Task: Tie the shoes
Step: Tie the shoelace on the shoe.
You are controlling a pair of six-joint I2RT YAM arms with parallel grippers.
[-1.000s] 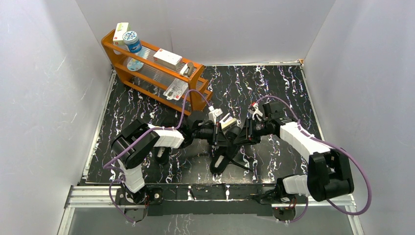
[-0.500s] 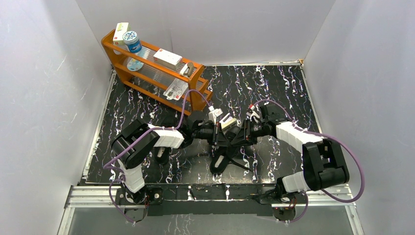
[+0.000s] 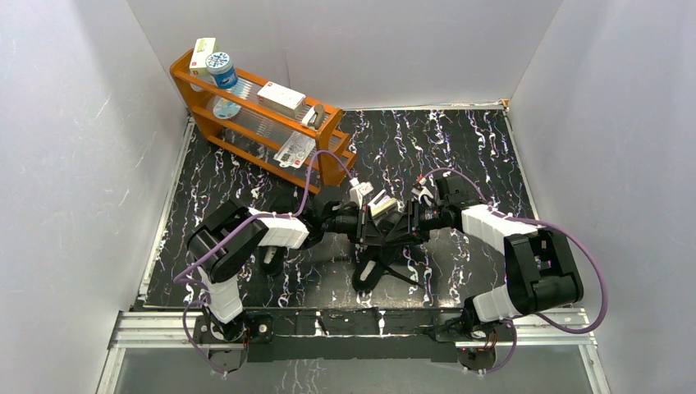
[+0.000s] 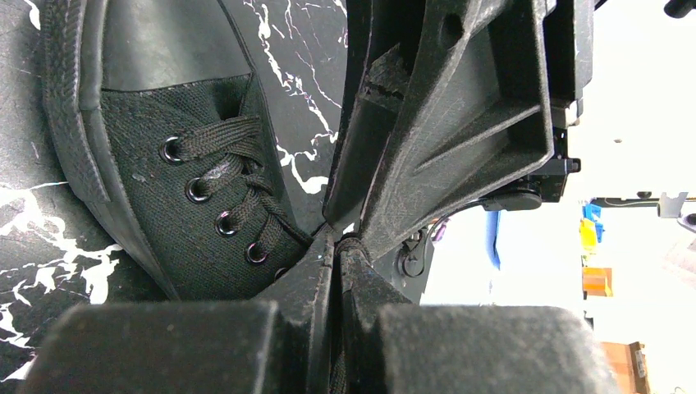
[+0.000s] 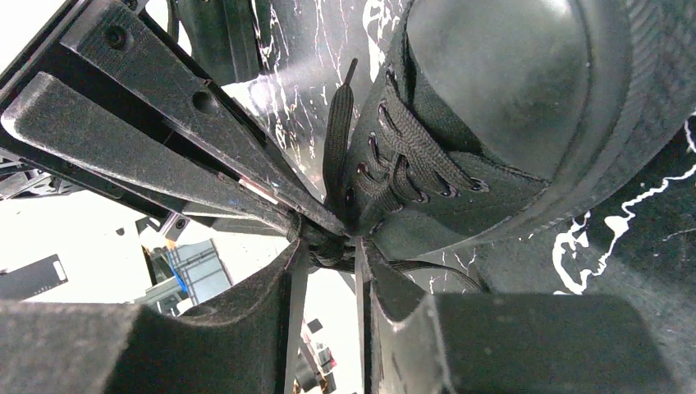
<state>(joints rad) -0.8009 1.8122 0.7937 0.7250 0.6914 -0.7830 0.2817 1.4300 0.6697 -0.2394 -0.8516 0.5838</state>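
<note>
Because my two grippers meet tip to tip right over the shoe (image 3: 367, 276), the top view hides the middle of it (one dark end pokes out toward my bases, the other on the far side). My left gripper (image 4: 336, 243) is pressed together on a lace (image 4: 279, 213) running off the eyelets. My right gripper (image 5: 328, 248) stands slightly apart with bunched lace between its tips. Whether it truly pinches, I cannot tell. The shoe lies on the marbled table (image 4: 287, 49).

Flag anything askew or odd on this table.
The orange rack sits skewed to the edges of the table. The shoe is untied, one loose lace end lying free beside its eyelets.
</note>
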